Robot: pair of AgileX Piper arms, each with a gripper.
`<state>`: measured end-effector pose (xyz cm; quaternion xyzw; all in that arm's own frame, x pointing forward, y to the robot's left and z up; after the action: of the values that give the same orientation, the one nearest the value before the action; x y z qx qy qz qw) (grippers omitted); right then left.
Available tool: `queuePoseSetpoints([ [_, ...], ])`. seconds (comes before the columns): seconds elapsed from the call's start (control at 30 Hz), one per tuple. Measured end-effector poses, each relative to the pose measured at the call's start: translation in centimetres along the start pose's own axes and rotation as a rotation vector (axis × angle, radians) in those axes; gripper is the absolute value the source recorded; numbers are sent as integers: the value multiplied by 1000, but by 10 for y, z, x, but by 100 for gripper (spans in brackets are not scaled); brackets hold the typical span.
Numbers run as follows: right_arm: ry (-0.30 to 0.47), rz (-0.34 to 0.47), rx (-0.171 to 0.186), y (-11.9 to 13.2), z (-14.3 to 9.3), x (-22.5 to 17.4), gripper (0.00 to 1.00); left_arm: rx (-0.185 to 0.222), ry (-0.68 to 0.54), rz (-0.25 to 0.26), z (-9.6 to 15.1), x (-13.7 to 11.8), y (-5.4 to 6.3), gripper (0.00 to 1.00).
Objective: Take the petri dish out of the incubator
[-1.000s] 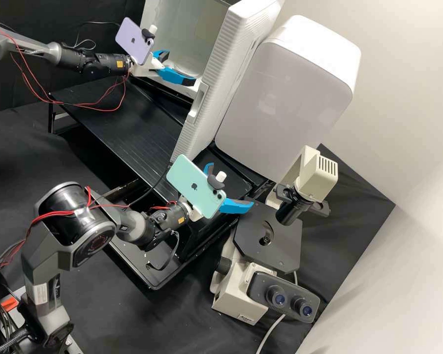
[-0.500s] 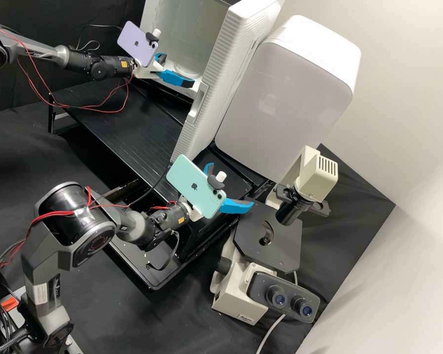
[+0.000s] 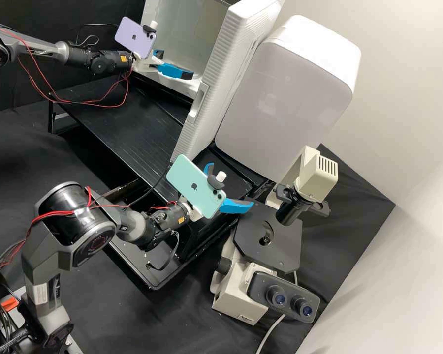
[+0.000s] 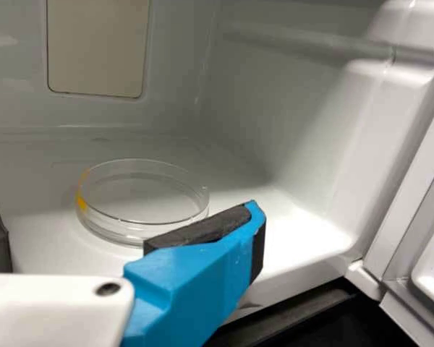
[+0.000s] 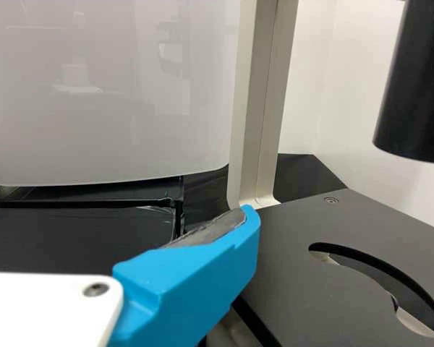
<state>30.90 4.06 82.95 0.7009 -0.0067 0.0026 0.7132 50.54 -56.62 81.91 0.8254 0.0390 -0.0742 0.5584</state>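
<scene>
1. Found the incubator (image 3: pixel 182 29) with its door (image 3: pixel 221 73) already swung wide. Counted the opening step as done.
2. Located the petri dish (image 4: pixel 141 196) lying flat on the white chamber floor, with a small yellow mark at its rim. Not gripped, not lifted, not yet drawn toward the opening.
3. Placed the left tool (image 4: pixel 119 235) at the chamber mouth, low over the floor, fingers (image 4: pixel 202 282) spread well apart. Saw the dish just beyond them and roughly in line with the gap, touching neither one.
4. Judged the task barely past the approach. Left to do: ease forward around the dish, close on its rim, lift it clear, back out past the door, and bring it over the table (image 3: pixel 123 128).
5. Noted the right tool (image 3: pixel 236 205) low beside the microscope stage (image 5: pixel 333 238), well apart from the incubator and carrying nothing visible. Found it fully open.
6. Checked against the earlier frames. Found the left tool slightly higher at the mouth and lying more level than a second ago. Found no shift in the right arm.
</scene>
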Motion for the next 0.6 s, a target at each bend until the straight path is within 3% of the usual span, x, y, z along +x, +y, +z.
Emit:
queuePoseSetpoints([
  [0.07, 0, 0, 0, 0, 0, 0, 100, 3, 18, 5, -2, 1, 0, 100],
  [0.17, 0, 0, 0, 0, 0, 0, 100, 47, 47, 4, -3, 3, -2, 100],
  [0.2, 0, 0, 0, 0, 0, 0, 100, 85, 55, 1, -1, 3, -2, 100],
  [0.37, 0, 0, 0, 0, 0, 0, 100, 136, 88, -15, 3, 5, -5, 100],
  [0.6, 0, 0, 0, 0, 0, 0, 100, 152, 111, -28, 9, 6, -4, 100],
])
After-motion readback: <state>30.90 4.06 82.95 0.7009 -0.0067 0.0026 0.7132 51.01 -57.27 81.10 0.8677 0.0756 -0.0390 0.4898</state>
